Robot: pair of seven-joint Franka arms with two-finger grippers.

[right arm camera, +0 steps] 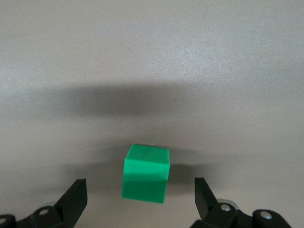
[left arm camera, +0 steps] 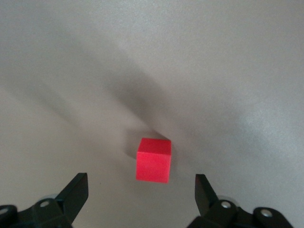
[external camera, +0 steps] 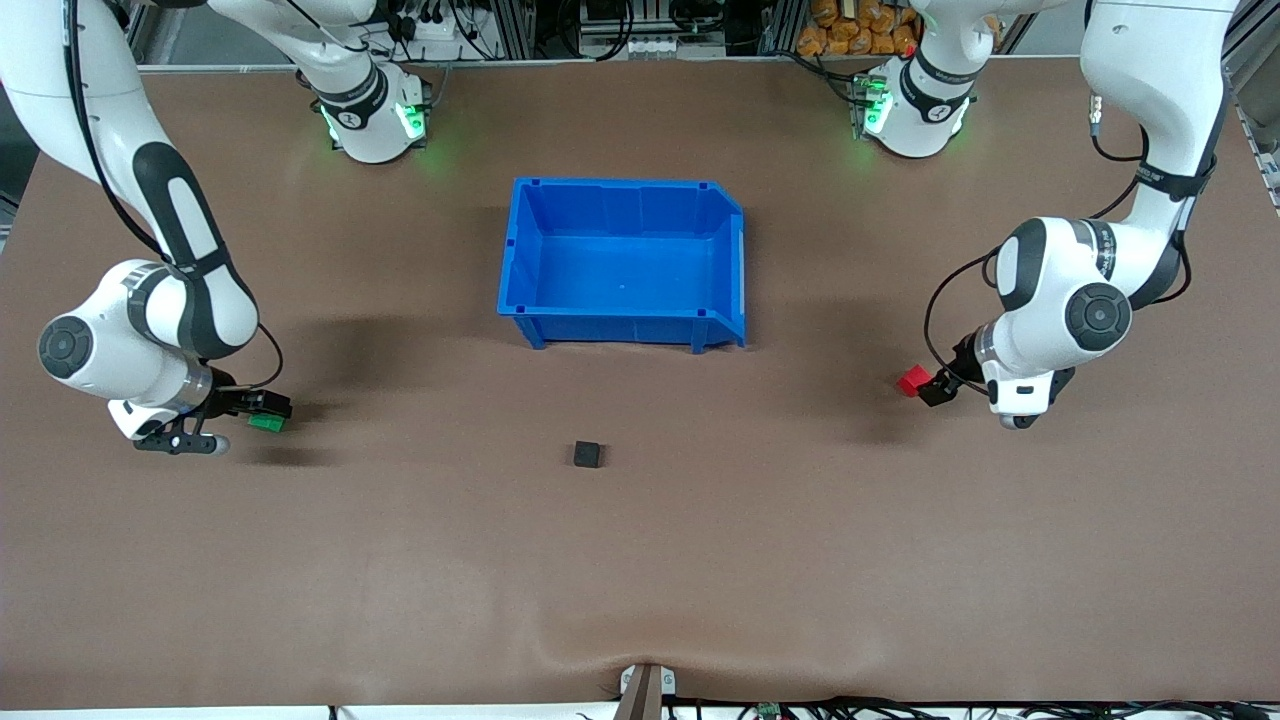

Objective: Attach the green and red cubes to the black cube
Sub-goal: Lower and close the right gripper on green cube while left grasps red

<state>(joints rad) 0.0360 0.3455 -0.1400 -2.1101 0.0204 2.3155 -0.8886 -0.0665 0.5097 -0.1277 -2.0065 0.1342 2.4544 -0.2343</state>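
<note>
Between your left gripper and right gripper you have bare table; only the black cube and blue bin interrupt it.

The red cube is bright plain red and the green cube a solid bright green, each one colour all over. The black cube is matte black, at six o'clock from the plain bright blue bin. All stand on a flat brown table, and the arms are white with black joints.

High front camera facing the robots, each wrist camera close above one cube, also visible from the front
</note>
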